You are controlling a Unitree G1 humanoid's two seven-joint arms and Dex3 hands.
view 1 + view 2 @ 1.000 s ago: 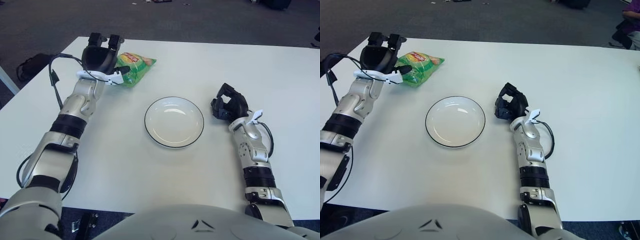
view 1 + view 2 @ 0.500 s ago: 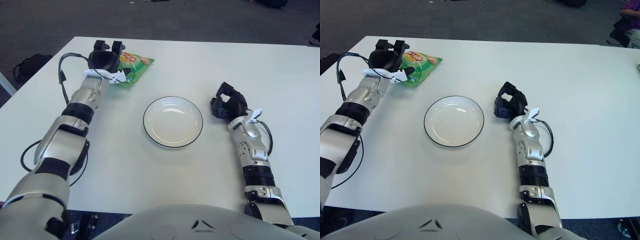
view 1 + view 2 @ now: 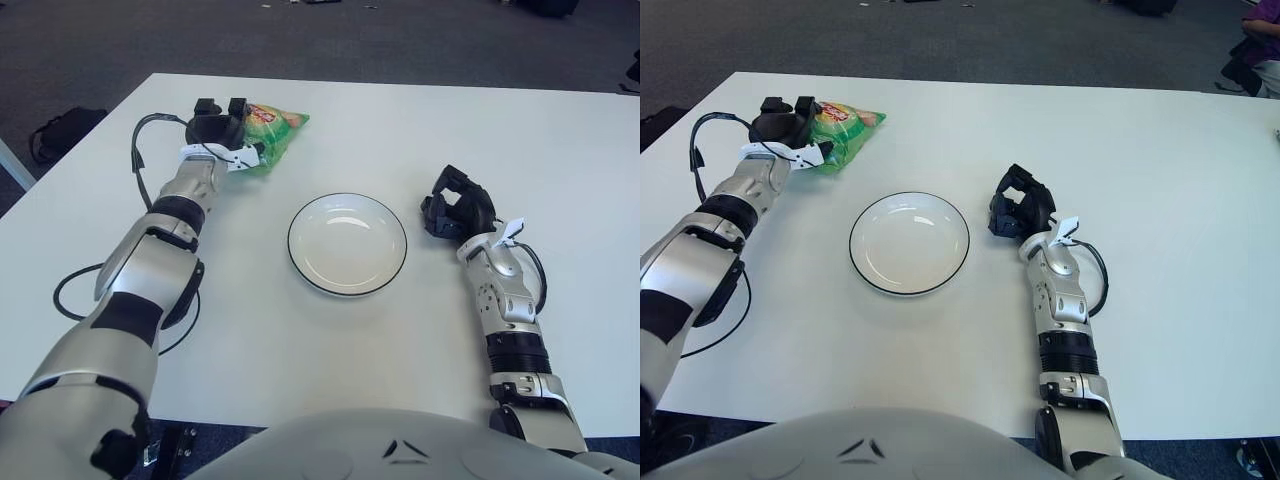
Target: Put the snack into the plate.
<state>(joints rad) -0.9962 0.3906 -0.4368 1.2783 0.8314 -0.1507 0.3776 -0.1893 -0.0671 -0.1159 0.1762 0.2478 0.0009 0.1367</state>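
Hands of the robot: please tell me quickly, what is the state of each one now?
Left hand: at the left end of the green snack bag; grasp cannot be told.
Right hand: curled, holding nothing, right of the plate.

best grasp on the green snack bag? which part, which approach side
Likely the near-left end of the green snack bag, approached from the robot's left and above. The bag lies flat on the white table, long axis running away to the right, and the left hand is already at that end. Pinching across the crimped end suits a flat, soft pouch. The white plate sits nearer and right; the right hand shows right of it.
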